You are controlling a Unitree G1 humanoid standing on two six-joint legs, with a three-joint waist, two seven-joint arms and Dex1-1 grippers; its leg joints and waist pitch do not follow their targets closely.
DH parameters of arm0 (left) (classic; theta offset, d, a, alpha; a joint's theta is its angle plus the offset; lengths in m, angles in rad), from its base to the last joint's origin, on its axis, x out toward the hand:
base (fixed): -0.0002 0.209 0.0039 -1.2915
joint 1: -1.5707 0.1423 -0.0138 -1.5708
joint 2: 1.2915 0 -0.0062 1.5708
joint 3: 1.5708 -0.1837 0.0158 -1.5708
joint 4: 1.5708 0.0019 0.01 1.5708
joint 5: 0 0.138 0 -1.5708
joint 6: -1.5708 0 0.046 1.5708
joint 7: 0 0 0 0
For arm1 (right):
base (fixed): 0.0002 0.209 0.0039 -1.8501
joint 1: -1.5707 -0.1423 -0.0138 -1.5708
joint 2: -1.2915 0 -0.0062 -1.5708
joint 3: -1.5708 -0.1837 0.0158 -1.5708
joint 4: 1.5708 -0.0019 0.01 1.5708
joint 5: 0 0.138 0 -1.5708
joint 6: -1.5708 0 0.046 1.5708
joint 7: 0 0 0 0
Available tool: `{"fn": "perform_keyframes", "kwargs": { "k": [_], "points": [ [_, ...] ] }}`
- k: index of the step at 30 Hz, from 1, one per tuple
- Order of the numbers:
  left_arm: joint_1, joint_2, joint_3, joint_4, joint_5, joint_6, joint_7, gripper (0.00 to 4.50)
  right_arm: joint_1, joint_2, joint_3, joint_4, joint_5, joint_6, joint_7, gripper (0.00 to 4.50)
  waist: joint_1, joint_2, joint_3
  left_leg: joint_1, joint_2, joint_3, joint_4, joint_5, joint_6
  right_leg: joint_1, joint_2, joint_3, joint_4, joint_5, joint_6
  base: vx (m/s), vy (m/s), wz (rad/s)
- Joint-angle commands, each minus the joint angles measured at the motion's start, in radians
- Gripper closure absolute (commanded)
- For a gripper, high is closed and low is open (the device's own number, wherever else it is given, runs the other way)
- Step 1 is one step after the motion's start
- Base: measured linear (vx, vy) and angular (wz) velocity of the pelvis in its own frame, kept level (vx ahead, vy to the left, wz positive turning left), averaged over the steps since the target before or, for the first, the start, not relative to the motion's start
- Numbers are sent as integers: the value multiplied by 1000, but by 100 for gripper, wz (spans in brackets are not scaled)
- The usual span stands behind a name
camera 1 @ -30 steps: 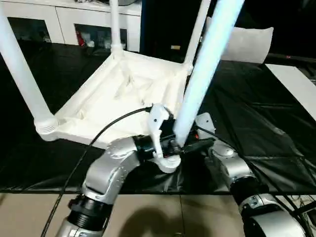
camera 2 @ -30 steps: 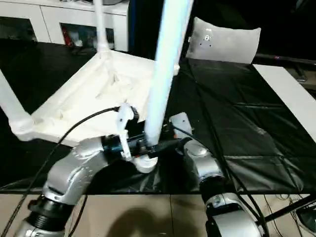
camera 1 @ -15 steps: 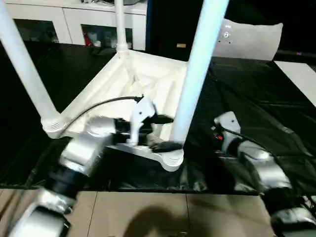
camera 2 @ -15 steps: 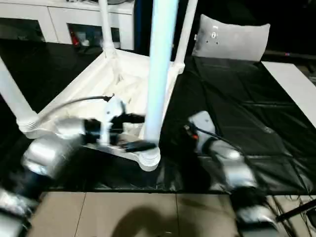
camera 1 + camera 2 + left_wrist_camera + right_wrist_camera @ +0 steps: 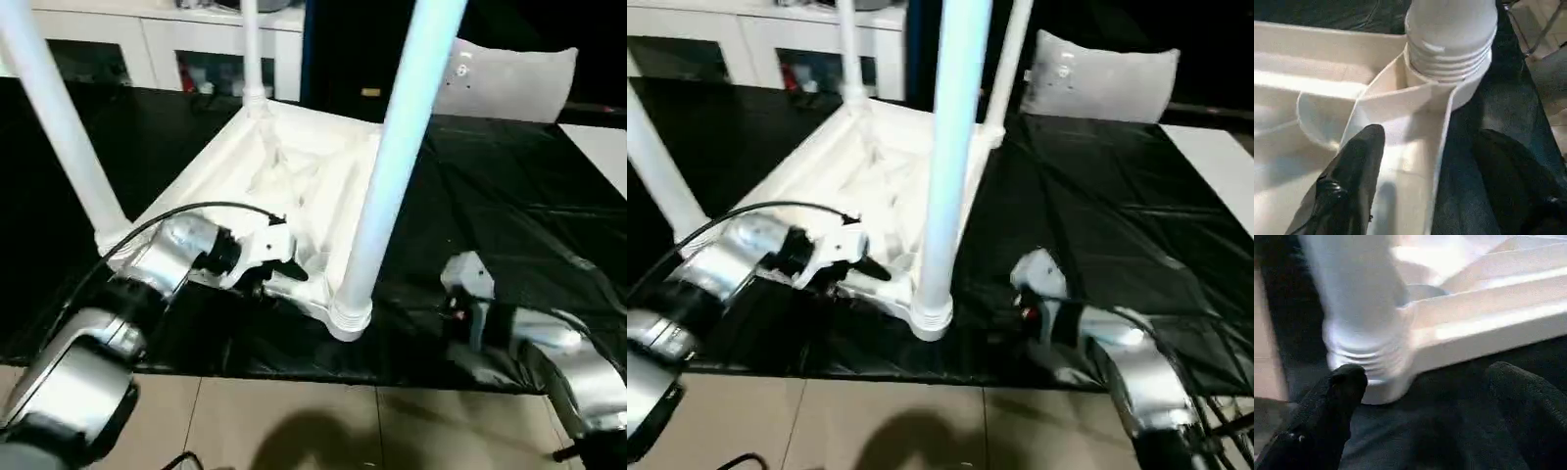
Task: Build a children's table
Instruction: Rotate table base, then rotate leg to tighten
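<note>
Black sheeting covers the bench where the table lies upside down, legs up. Left gripper, open, straddles the rim wall beside the near leg, holding nothing; right gripper, wide open and empty, faces that leg's socket from outside

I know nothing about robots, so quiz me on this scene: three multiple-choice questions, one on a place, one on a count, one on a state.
1. The children's table lies on: A a black sheet; B bare floor; C a cabinet.
2. Its legs pointing up number: A two; B four; C six.
3. The right gripper is: A shut on a leg; B shut on a cable; C open.
Answers: A, the sheet spreads under the top; B, four white legs rise in the right eye view; C, its fingers stand wide apart.
</note>
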State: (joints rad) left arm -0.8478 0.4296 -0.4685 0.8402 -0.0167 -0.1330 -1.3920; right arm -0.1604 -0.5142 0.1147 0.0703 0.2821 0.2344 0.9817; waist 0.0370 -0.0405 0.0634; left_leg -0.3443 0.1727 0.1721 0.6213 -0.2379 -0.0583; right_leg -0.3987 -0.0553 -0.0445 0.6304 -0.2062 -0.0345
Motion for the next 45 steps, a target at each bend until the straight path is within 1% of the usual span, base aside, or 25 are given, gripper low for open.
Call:
{"fn": "perform_keyframes", "kwargs": {
  "k": [1, 2, 3, 5, 6, 9, 10, 12, 18, 19, 21, 22, 23, 25, 27, 29, 30, 34, 35, 37, 38, 41, 43, 44, 45],
  "points": [
    [-30, -11, 5, 37, 10, -26, -26, 158, 14, -24, 7, -54, 32, 37, 34, 0, 5, 6, -71, -2, 55, -17, -71, -46, 73, 76, -88, 57, -67, 21, -283, 0, 0, 0],
    [-38, -16, 1, 55, 15, -35, -38, 168, 26, -33, 9, -80, 46, 54, 45, 0, 5, 21, -70, -5, 52, -18, -71, -39, 77, 76, -89, 57, -67, 20, -281, 0, 0, 0],
    [-47, -20, -1, 75, 21, -47, -46, 168, 33, -39, 9, -100, 57, 69, 52, 0, 3, 15, -71, -5, 54, -17, -70, -42, 78, 76, -89, 57, -71, 20, -278, 0, 0, 0],
    [-58, -30, -1, 101, 25, -61, -56, 180, 45, -47, 8, -123, 62, 82, 56, 0, 1, 15, -70, -8, 52, -18, -70, -41, 78, 77, -88, 56, -71, 19, -278, 0, 0, 0],
    [-62, -35, 1, 113, 25, -66, -61, 192, 48, -51, 7, -128, 61, 86, 56, 0, 2, 21, -71, -7, 52, -18, -69, -49, 72, 77, -88, 56, -72, -1, -276, 0, 0, 0],
    [-88, -59, 8, 186, 36, -104, -71, 215, 63, -65, 2, -153, 58, 112, 58, 0, 3, 25, -70, -5, 51, -17, -69, -55, 66, 76, -85, 55, -78, -28, -269, 0, 0, 0],
    [-91, -62, 9, 194, 39, -109, -71, 224, 65, -67, 1, -157, 60, 116, 57, 0, 3, 23, -70, -6, 51, -18, -69, -53, 66, 77, -85, 55, -76, -23, -268, 0, 0, 0],
    [-103, -72, 9, 229, 52, -131, -70, 246, 77, -76, -1, -182, 69, 136, 51, 0, 3, 29, -72, -8, 51, -19, -68, -42, 71, 79, -86, 55, -74, 7, -271, 0, 0, 0],
    [-124, -85, 6, 295, 85, -172, -59, 290, 100, -89, -2, -226, 83, 171, 45, 0, 3, 27, -70, -8, 52, -20, -69, -56, 68, 79, -87, 54, -79, -17, -268, 0, 0, 0],
    [-126, -82, -5, 307, 104, -193, -50, 293, 102, -89, -2, -231, 83, 175, 43, 0, 3, 35, -70, -8, 51, -20, -69, -58, 66, 79, -87, 54, -79, -21, -268, 0, 0, 0],
    [-125, -85, 0, 323, 108, -206, -52, 314, 108, -88, -1, -244, 86, 182, 37, 0, 1, 29, -70, -8, 51, -21, -69, -60, 66, 81, -85, 54, -80, -19, -262, 0, 0, 0],
    [-125, -87, 5, 326, 105, -206, -55, 326, 109, -88, -1, -248, 88, 185, 35, 0, 3, 41, -70, -6, 51, -21, -69, -57, 65, 78, -87, 55, -78, -15, -264, 0, 0, 0],
    [-125, -90, 12, 330, 99, -203, -61, 326, 111, -86, 0, -254, 88, 188, 33, 0, 2, 36, -71, -6, 52, -20, -69, -60, 66, 78, -87, 55, -80, -13, -265, 0, 0, 0],
    [-127, -94, 18, 336, 97, -202, -70, 338, 115, -85, 1, -260, 89, 192, 29, 0, 2, 35, -72, -9, 51, -20, -68, -51, 67, 80, -86, 55, -77, 11, -274, 0, 0, 0],
    [-132, -103, 32, 353, 95, -200, -78, 359, 119, -85, 3, -269, 93, 197, 23, 0, 2, 40, -72, -9, 48, -19, -67, -47, 70, 80, -84, 54, -78, 12, -274, 0, 0, 0],
    [-134, -103, 31, 356, 100, -202, -77, 371, 120, -85, 3, -271, 94, 198, 22, 0, 4, 38, -73, -10, 49, -20, -67, -45, 73, 82, -85, 54, -78, 6, -268, 0, 0, 0],
    [-136, -106, 37, 367, 107, -209, -77, 378, 122, -85, 2, -274, 93, 200, 21, 0, 4, 45, -73, -10, 49, -20, -67, -46, 73, 81, -86, 53, -79, -4, -263, 0, 0, 0],
    [-138, -112, 52, 377, 100, -205, -85, 419, 122, -85, 1, -274, 92, 199, 18, 0, 3, 43, -75, -9, 51, -21, -68, -44, 75, 81, -86, 53, -77, 16, -272, 0, 0, 0],
    [-135, -111, 49, 377, 104, -208, -86, 419, 122, -86, 1, -273, 89, 196, 18, 0, 3, 47, -75, -10, 51, -21, -67, -43, 75, 81, -86, 53, -76, 21, -273, 0, 0, 0],
    [-130, -114, 55, 380, 104, -208, -92, 430, 121, -84, 1, -272, 87, 192, 15, 0, 1, 45, -76, -11, 51, -22, -68, -37, 79, 82, -86, 52, -75, 43, -277, 0, 0, 0],
    [-128, -116, 61, 382, 103, -205, -94, 441, 121, -84, 1, -273, 87, 192, 14, 0, 1, 49, -77, -11, 52, -22, -67, -32, 81, 82, -87, 52, -73, 53, -280, 0, 0, 0],
    [-118, -114, 57, 386, 121, -219, -78, 441, 119, -82, -1, -276, 85, 189, 9, 0, -1, 48, -77, -12, 52, -22, -67, -28, 88, 83, -87, 51, -73, 65, -283, 0, 0, 0],
    [-108, -110, 53, 387, 141, -234, -40, 441, 114, -81, -2, -273, 80, 184, 5, 0, -1, 42, -77, -12, 53, -21, -67, -22, 94, 82, -87, 50, -72, 64, -281, 0, 0, 0],
    [-102, -107, 51, 387, 151, -248, -15, 441, 109, -79, -4, -269, 79, 182, 3, 0, 0, 44, -76, -11, 53, -21, -67, -28, 95, 81, -88, 50, -74, 51, -280, 0, 0, 0],
    [-93, -103, 51, 383, 158, -258, 16, 441, 103, -74, -7, -265, 78, 176, -2, 0, -1, 38, -75, -11, 53, -20, -67, -33, 95, 81, -88, 50, -75, 40, -278, 0, 0, 0]
  ]
}}
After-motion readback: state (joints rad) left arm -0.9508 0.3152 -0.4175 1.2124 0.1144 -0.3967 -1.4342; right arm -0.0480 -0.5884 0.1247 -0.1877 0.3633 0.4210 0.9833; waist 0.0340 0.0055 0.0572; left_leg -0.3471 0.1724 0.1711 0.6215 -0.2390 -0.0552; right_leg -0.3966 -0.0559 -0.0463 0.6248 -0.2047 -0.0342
